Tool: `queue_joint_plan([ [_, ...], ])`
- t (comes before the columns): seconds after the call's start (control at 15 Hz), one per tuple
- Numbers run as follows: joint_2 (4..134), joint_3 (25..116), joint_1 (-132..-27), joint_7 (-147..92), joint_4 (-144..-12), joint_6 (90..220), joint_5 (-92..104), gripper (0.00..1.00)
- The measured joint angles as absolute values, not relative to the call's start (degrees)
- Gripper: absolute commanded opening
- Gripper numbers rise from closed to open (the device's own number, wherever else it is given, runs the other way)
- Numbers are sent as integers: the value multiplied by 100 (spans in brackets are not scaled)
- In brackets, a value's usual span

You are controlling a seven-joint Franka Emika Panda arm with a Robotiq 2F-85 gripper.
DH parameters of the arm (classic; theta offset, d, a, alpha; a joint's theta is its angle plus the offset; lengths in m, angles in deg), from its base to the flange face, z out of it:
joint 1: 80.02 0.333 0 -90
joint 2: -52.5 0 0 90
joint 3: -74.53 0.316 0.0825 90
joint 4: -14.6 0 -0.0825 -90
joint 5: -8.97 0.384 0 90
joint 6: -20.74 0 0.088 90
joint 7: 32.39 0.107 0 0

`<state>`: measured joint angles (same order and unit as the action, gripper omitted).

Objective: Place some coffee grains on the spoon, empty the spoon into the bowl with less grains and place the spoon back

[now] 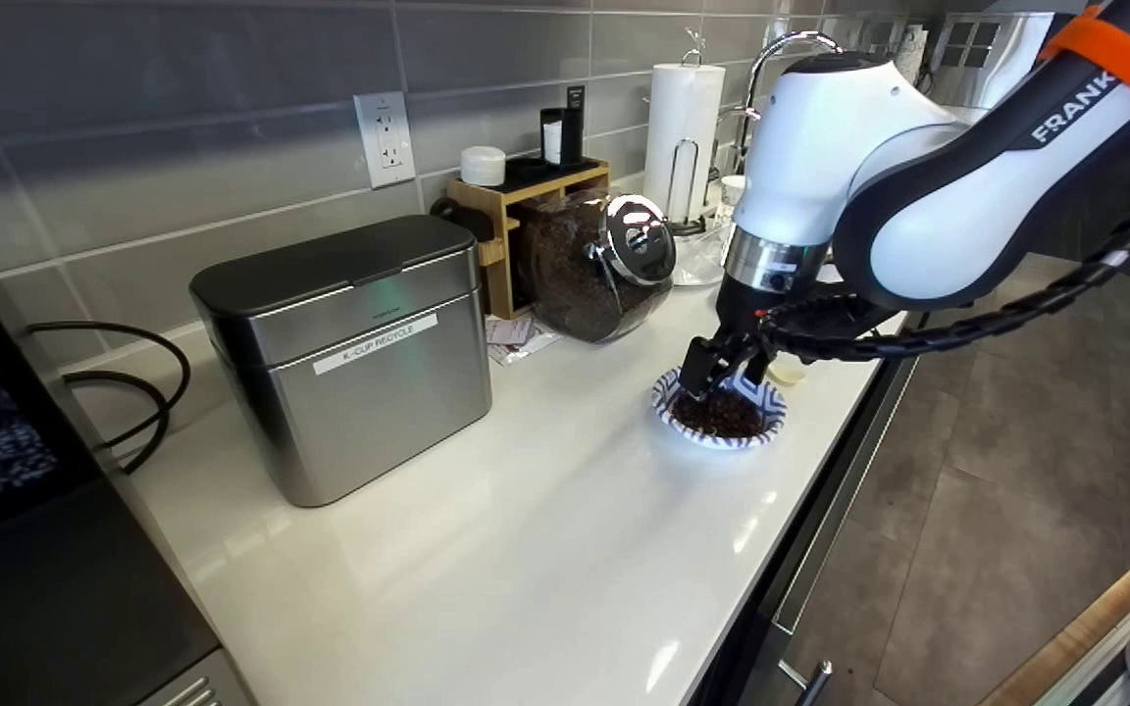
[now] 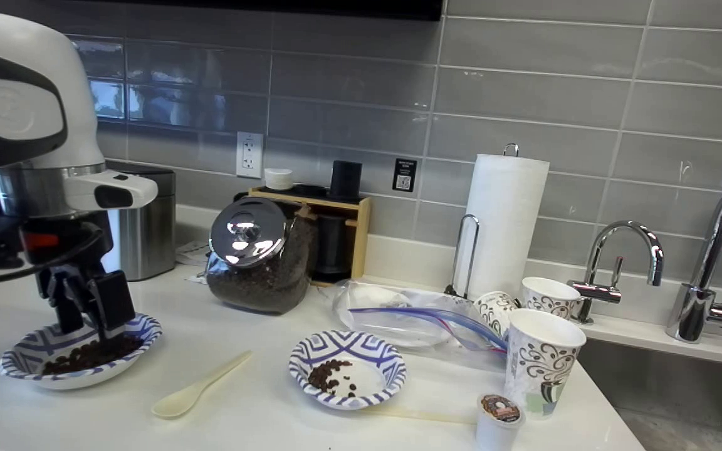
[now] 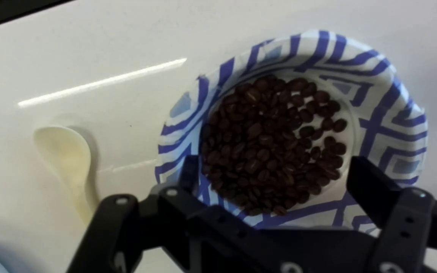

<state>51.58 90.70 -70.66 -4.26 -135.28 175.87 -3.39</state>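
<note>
The claw (image 3: 273, 167), its fingers well apart, reaches down into the fuller bowl (image 3: 408, 125), over the coffee grains (image 3: 268, 151); contact cannot be told. In an exterior view the spoon (image 2: 195, 389) lies whole on the bench (image 2: 254, 432), between the fuller bowl and the bowl with less grains (image 2: 367, 379), whose inside shows there alone; in the wrist view the claw covers one end of the spoon. The arm (image 1: 810, 157) bends downward above the fuller bowl.
</note>
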Motion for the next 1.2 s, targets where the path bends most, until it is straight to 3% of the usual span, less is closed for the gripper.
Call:
queue_joint_plan([
  [0.47,5576,8895,-6967,-365,-13213,17587,-415,99],
  [0.53,5620,8872,-6939,-365,-13173,17587,-415,92],
  [0.6,5663,8851,-6908,-365,-13136,17587,-415,74],
  [0.67,5708,8826,-6870,-365,-13102,17587,-415,71],
  [1.2,5867,8667,-6622,-365,-12928,17588,-416,8],
])
